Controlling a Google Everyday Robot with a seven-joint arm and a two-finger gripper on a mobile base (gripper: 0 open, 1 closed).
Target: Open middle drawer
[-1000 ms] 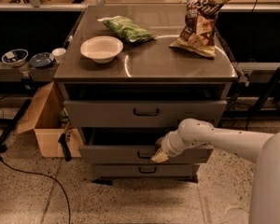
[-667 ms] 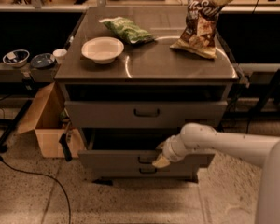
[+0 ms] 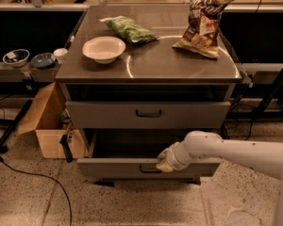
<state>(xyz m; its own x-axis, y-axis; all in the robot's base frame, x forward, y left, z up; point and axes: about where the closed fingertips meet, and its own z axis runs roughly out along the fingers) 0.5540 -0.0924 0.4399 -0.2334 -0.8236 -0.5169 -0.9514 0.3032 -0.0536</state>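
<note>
The middle drawer [image 3: 118, 168] is a wide grey drawer with a low flat front. It stands pulled out from the cabinet, with a dark gap above it under the taller top drawer [image 3: 108, 115]. Its small dark loop handle [image 3: 148, 170] is at the middle of the front. My gripper [image 3: 163, 164], cream-coloured at the end of the white arm [image 3: 226, 150] reaching in from the right, sits on the handle's right end at the drawer's top edge and is shut on it. The lowest drawer is hidden behind the pulled-out front.
On the cabinet top [image 3: 179, 60] lie a white bowl [image 3: 104, 48], a green bag [image 3: 128, 29] and a brown chip bag [image 3: 205, 20]. An open cardboard box [image 3: 49, 124] stands on the floor at the left, next to a black cable [image 3: 33, 175]. A shelf with bowls [image 3: 16, 57] is further left.
The middle drawer has slid out toward the camera with my gripper on its handle. A dark gap has opened above its front, and the lowest drawer is now covered.
</note>
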